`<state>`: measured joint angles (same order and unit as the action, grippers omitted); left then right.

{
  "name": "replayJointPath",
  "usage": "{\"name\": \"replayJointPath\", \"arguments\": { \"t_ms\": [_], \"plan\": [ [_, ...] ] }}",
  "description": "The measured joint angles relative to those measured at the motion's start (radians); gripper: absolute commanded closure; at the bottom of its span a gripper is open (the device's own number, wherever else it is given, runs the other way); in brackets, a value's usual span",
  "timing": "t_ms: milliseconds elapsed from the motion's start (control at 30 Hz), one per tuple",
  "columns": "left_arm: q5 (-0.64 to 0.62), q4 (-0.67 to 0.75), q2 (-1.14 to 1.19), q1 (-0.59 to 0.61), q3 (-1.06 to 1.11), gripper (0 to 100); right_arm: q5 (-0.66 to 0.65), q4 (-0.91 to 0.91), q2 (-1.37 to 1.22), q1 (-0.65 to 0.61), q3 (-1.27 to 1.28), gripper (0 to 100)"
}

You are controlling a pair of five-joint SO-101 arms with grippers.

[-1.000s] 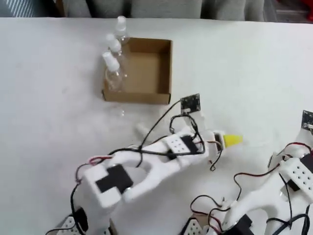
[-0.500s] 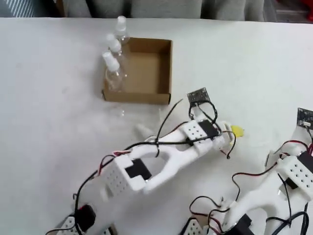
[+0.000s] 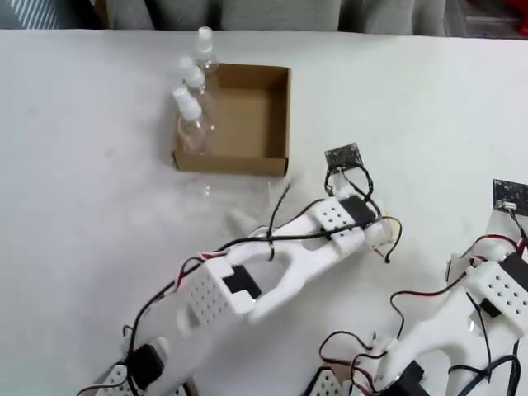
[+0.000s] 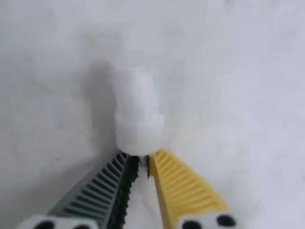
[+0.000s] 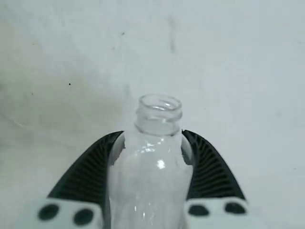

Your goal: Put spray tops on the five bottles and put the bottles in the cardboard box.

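In the left wrist view my left gripper (image 4: 142, 160) is shut on the base of a white spray top (image 4: 138, 119), its grey and yellow fingers (image 4: 176, 186) almost together above the bare table. The high view shows this gripper (image 3: 379, 233) right of the table's middle, below the cardboard box (image 3: 276, 115). In the right wrist view my right gripper (image 5: 152, 136) is shut on a clear bottle (image 5: 155, 162) with an uncapped neck. The right arm (image 3: 495, 289) is at the lower right. Three capped bottles (image 3: 190, 115) stand at the box's left wall.
A loose white spray top (image 3: 239, 219) lies on the table beside the left arm's forearm. Cables trail around both arms near the front edge. The table (image 3: 429, 99) is white and open to the right of the box.
The left arm has stretched farther right and away from its base, and its yellow finger has turned out of the high view. The right arm has shifted slightly.
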<state>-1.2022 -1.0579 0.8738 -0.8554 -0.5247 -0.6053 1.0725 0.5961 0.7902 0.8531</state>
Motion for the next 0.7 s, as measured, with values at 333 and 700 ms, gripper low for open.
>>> {"name": "replayJointPath", "arguments": {
  "t_ms": [333,700],
  "plan": [
    [0.427,-0.307,-0.083,0.009,0.009,94,0.0,0.0,0.0,0.0,0.012,97.8],
    [0.806,-0.448,-0.124,0.023,0.133,95,0.0,-0.002,0.0,0.0,0.032,97.8]
  ]
}}
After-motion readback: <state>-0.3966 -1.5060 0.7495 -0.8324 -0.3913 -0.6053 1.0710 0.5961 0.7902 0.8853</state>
